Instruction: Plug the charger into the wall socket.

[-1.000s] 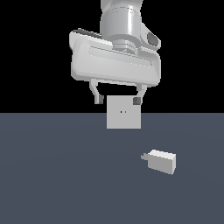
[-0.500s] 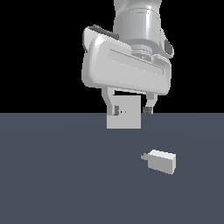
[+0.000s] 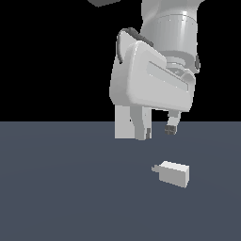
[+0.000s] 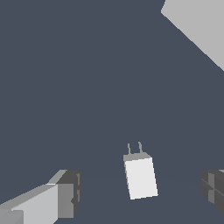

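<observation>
The charger (image 4: 140, 177) is a small plain white block with two short grey prongs, lying on the worktop (image 3: 70, 197) below the pincer (image 3: 157, 131), whose fingers hang wide apart, empty.

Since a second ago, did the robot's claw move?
Yes. The end effector has shifted toward the exterior view's right and come lower, now partly covering the wall socket and hanging open above the charger, which has stayed put.
</observation>
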Motion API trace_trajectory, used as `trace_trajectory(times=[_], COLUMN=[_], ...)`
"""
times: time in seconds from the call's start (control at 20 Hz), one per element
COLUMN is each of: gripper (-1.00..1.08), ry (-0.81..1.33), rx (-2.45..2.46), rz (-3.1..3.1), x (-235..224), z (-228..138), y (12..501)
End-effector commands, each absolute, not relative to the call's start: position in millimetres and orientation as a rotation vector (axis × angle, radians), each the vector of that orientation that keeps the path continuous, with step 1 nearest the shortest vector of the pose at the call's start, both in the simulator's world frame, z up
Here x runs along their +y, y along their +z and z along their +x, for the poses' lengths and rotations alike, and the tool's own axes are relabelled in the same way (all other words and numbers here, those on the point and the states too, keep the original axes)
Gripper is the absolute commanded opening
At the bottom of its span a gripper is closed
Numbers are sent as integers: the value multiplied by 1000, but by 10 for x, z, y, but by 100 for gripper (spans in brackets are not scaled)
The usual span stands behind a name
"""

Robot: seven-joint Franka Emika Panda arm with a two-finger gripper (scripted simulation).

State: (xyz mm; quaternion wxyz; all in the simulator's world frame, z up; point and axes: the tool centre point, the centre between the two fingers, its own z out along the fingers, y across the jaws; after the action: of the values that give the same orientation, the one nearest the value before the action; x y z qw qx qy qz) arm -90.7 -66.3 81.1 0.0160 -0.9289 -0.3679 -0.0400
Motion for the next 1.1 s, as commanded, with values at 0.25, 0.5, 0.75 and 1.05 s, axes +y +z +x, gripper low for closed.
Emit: trace_trajectory(times=[0.25, 0.5, 0.75, 1.05], gripper=[100, 100, 100, 100], ry=[-139, -144, -145, -144], rx=[-1274, -1322, -1340, -1336], rz=[-2824, -2798, -2788, -2790], x=[-813, -872, -895, -896], z=[-964, -979, -980, -983], y=[687, 639, 620, 575])
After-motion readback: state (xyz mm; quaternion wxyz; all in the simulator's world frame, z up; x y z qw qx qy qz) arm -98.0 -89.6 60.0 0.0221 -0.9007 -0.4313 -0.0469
